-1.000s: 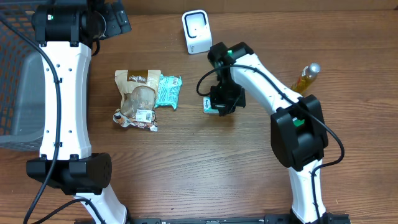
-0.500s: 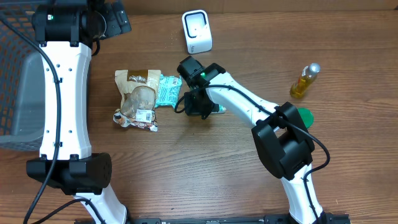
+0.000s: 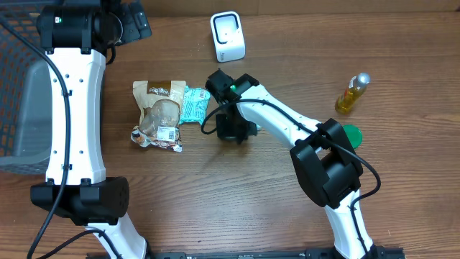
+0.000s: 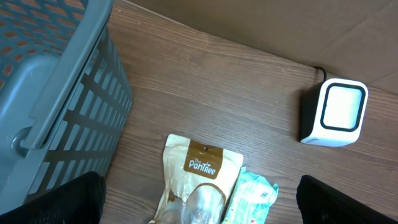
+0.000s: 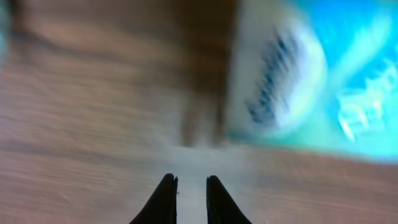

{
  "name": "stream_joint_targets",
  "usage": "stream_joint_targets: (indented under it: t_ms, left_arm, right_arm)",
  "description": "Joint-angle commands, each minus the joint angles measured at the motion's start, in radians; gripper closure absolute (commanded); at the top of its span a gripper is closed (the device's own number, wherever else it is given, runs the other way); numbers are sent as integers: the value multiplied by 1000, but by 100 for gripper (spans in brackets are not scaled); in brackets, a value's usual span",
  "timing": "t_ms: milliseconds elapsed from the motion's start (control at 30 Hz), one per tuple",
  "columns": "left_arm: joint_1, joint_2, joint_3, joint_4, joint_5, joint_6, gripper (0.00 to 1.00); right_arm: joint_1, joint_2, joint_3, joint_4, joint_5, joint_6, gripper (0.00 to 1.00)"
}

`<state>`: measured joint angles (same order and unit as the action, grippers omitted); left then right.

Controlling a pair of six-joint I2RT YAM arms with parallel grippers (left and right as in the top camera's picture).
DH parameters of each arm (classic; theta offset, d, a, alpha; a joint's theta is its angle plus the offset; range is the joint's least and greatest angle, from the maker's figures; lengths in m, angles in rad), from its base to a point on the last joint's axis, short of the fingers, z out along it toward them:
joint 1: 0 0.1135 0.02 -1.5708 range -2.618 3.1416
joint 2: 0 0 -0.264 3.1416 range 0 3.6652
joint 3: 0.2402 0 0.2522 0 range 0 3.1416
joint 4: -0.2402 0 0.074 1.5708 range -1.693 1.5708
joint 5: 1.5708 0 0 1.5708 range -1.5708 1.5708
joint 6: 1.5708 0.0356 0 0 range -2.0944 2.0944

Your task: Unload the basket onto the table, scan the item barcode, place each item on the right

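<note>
Overhead: scanner (image 3: 227, 36) stands upright at the far edge of the worktop (image 3: 215, 201), window up.
- Pouch (image 3: 159, 111) lies below and left of the scanner, with a teal packet (image 3: 192, 106) touching its right edge.
- Bottle (image 3: 352, 93) is well to the scanner's right and lower. A green disc (image 3: 353, 134) lies further below it, partly hidden by the right arm.
- Basket (image 3: 18, 108) is far left of the scanner, at the worktop edge.

Right pincer (image 5: 186, 198) is directly below the scanner, just right of the packet, pointing down at the wood. The arm is bent back over itself and hides whatever is under the wrist. Fingers are a narrow slit apart, with bare wood showing between the tips. A blurred teal-and-white wrapper (image 5: 292, 81) lies ahead and right of the tips, clear of them; cannot tell whether it is the packet.

Left pincer (image 4: 199, 208) is held high, left of the scanner, fingers spread wide with nothing between them.

Worktop is brown wood grain, with a cardboard wall behind the scanner
</note>
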<state>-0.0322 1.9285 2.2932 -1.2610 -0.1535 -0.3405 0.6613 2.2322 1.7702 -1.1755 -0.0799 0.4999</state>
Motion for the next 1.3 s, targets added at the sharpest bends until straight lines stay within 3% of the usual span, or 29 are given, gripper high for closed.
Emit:
stream_joint_targets:
  t_ms: [0, 167, 433, 667, 967, 1267]
  left_arm:
    - [-1, -6, 19, 1, -3, -4, 0]
    - [-1, -6, 19, 1, -3, -4, 0]
    - [-1, -6, 19, 1, -3, -4, 1]
    - [-1, -6, 19, 1, -3, -4, 1]
    - [-1, -6, 19, 1, -3, -3, 0]
    - [-1, -6, 19, 1, -3, -3, 0]
  right_arm:
    - [0, -10, -4, -48, 75, -2, 86]
    - [0, -8, -5, -3, 206, -2, 87]
    - [0, -8, -69, 286, 245, -3, 87]
    - [-23, -11, -57, 428, 332, -37, 81]
    - [-28, -52, 149, 170, 299, -63, 72]
    - [-27, -45, 85, 84, 330, -54, 70]
